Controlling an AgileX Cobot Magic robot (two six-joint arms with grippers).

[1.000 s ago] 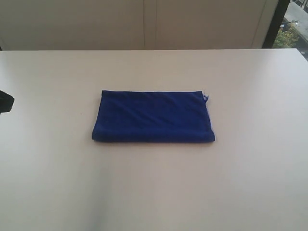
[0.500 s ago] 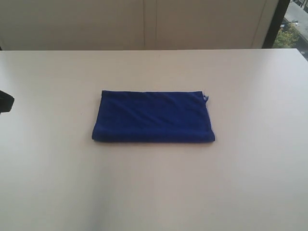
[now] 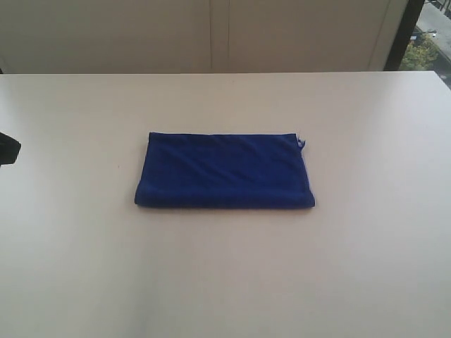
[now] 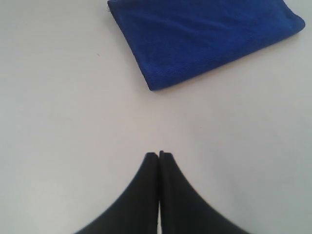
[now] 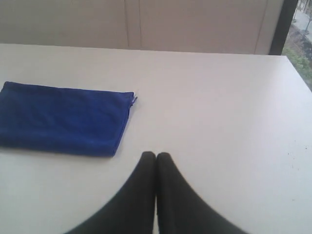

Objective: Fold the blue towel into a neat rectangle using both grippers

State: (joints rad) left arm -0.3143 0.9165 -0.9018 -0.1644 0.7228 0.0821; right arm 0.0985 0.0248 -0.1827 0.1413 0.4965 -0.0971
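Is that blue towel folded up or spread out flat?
Folded: the blue towel lies as a compact rectangle on the table, with a thick, rounded edge along its near side.

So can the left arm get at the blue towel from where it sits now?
Probably yes: only open table lies between its shut fingers and the folded blue towel; nothing blocks the way.

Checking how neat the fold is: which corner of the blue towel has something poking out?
On the blue towel, the far right corner in the exterior view: a small tuft juts out there; the other three look clean.
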